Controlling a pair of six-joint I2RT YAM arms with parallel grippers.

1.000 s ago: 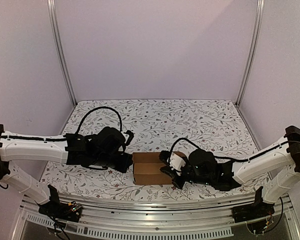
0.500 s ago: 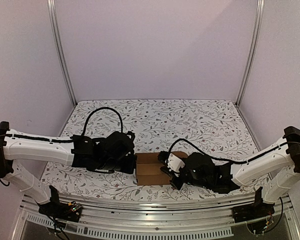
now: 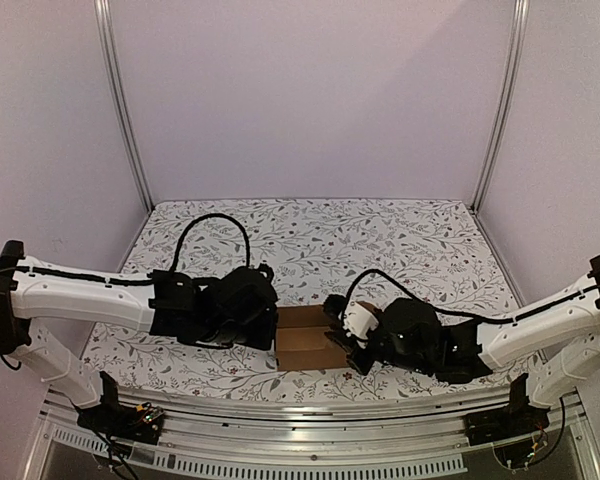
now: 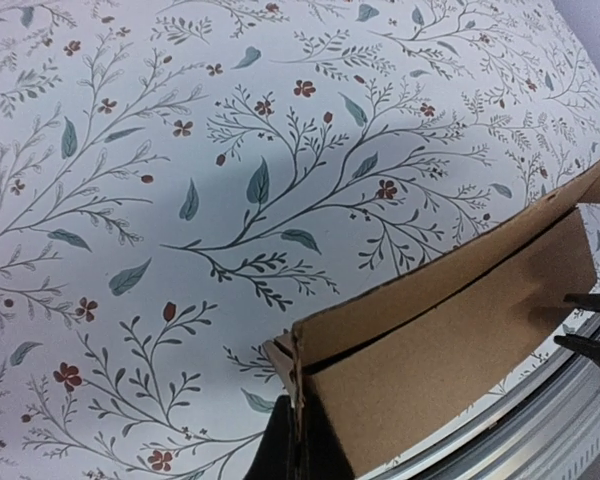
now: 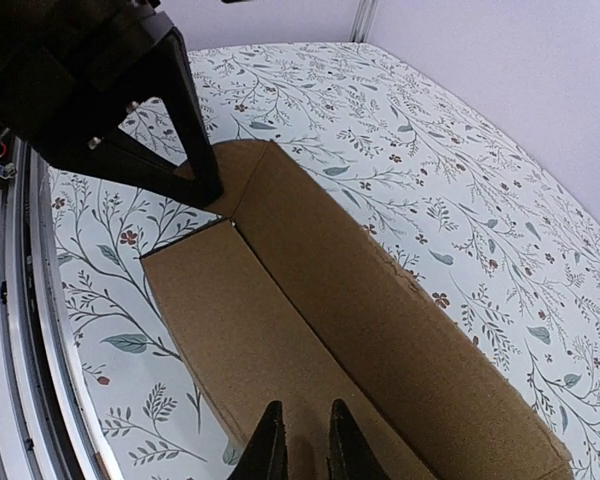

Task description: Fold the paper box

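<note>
The paper box (image 3: 308,342) is a small brown cardboard oblong lying on the floral table between my two grippers. My left gripper (image 3: 271,328) is at its left end. In the left wrist view the left gripper (image 4: 302,452) is shut on the upright end edge of the box (image 4: 450,340), where a thin flap sticks out. My right gripper (image 3: 346,343) is at the box's right end. In the right wrist view the right gripper (image 5: 302,440) hovers over the box's top panel (image 5: 280,300), jaws a narrow gap apart, with nothing seen between them.
The table has a floral cloth (image 3: 380,250). Its metal front rail (image 3: 300,410) runs just below the box and shows in the left wrist view (image 4: 540,430). Purple walls close in the back and sides. The left arm's black wrist (image 5: 100,90) shows beyond the box.
The left arm has reached further right, and the box has shifted a little to the right with it. The right gripper stays at the box's right end.
</note>
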